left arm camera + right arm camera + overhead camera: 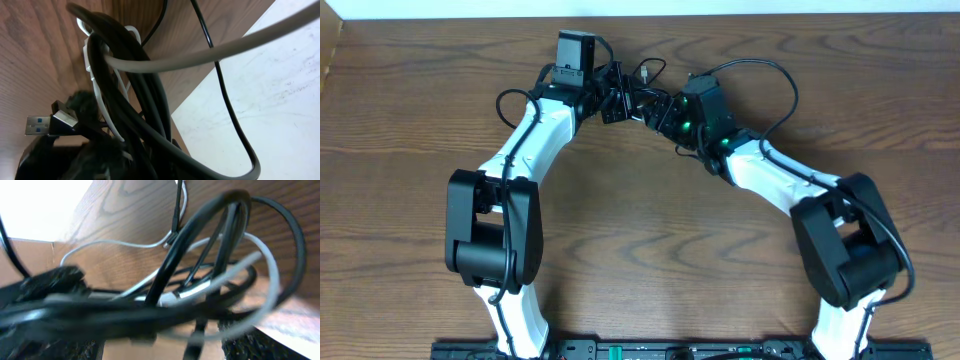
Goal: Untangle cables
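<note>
The cables (642, 84) hang as a bundle between my two grippers near the table's far edge. In the left wrist view, black cable loops (150, 100) and a white cord (92, 75) rise from my left gripper (125, 165), which looks shut on them; its jaws are buried under the cords. A silvery blue USB plug (37, 125) sticks out to the left. In the right wrist view, blurred black loops (200, 225) and the white cord (100, 244) lie across my right gripper (160, 347), whose fingers stand wide apart. From overhead, the left gripper (618, 100) and right gripper (662, 108) nearly meet.
The wooden table's far edge (640, 14) runs just behind the grippers, and pale floor (260, 115) shows beyond it. A thicker grey cord (200, 55) crosses the left wrist view. The right arm's own black wire (775, 75) loops above it.
</note>
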